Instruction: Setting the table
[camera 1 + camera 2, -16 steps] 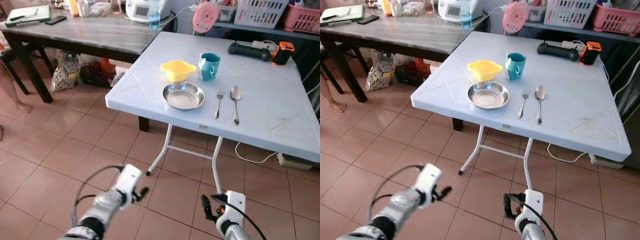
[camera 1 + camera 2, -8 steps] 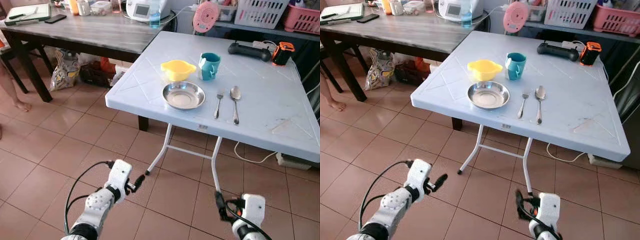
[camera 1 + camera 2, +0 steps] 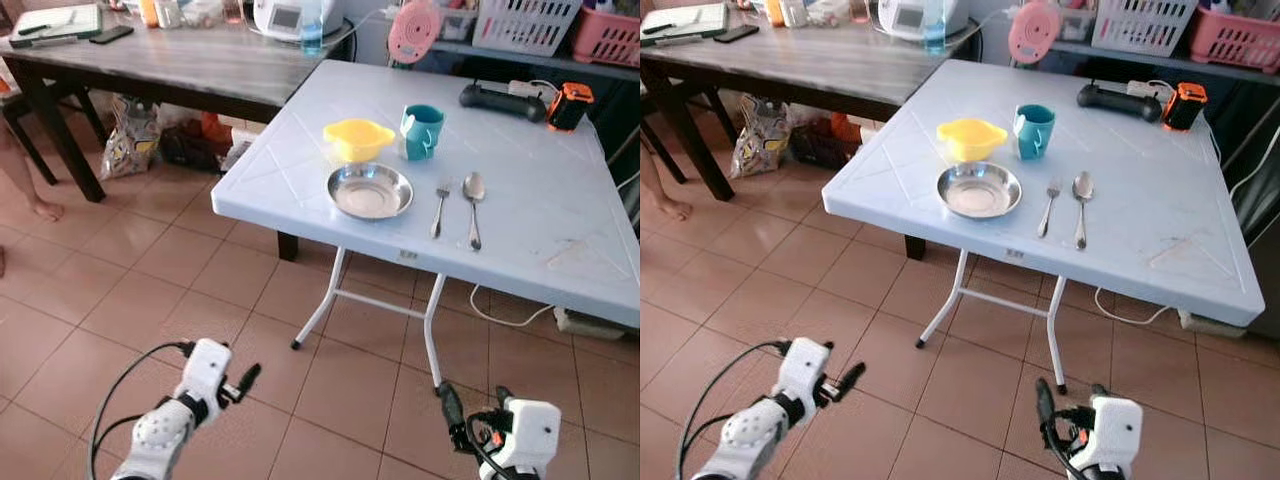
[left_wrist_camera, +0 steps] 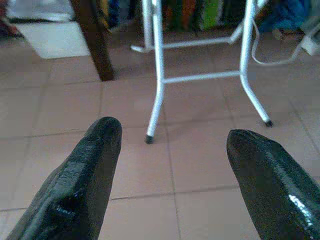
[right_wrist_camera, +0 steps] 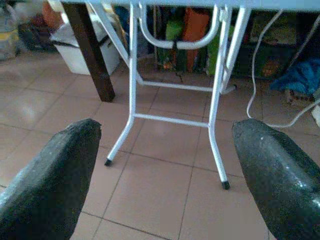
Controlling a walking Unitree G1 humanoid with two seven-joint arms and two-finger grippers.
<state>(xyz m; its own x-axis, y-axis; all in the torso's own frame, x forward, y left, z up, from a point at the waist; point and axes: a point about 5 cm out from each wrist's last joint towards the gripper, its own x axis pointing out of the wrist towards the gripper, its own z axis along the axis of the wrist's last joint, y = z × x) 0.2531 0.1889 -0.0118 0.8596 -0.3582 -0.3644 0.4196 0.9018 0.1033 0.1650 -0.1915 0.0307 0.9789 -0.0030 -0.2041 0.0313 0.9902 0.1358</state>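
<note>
The round steel plate [image 3: 369, 191] sits near the front edge of the pale blue folding desk [image 3: 560, 240]. We see a yellow plastic bowl [image 3: 357, 138] just behind the plate, touching its far rim, and a teal ceramic mug [image 3: 420, 131] beside the bowl on its right. To the right of the plate lie a metal fork [image 3: 439, 207] and a metal spoon [image 3: 473, 205], side by side and parallel, handles pointing toward the front edge.

At the back of the desk we make out a black elongated device [image 3: 502, 98] and a small orange and black object [image 3: 568, 105]. A dark wooden desk [image 3: 190, 62] stands to the left, carrying a white appliance [image 3: 290, 17] and small items.

We see both arms held low over the terracotta tiled floor [image 3: 130, 290], well short of the desk. The left tool [image 3: 244, 380] has its two black fingers [image 4: 85, 175] spread apart and holds nothing; in its wrist view it points toward the white metal desk legs [image 4: 157, 75]. The right tool [image 3: 455, 425] likewise has its fingers [image 5: 55, 175] wide apart and empty, facing the same legs.
</note>
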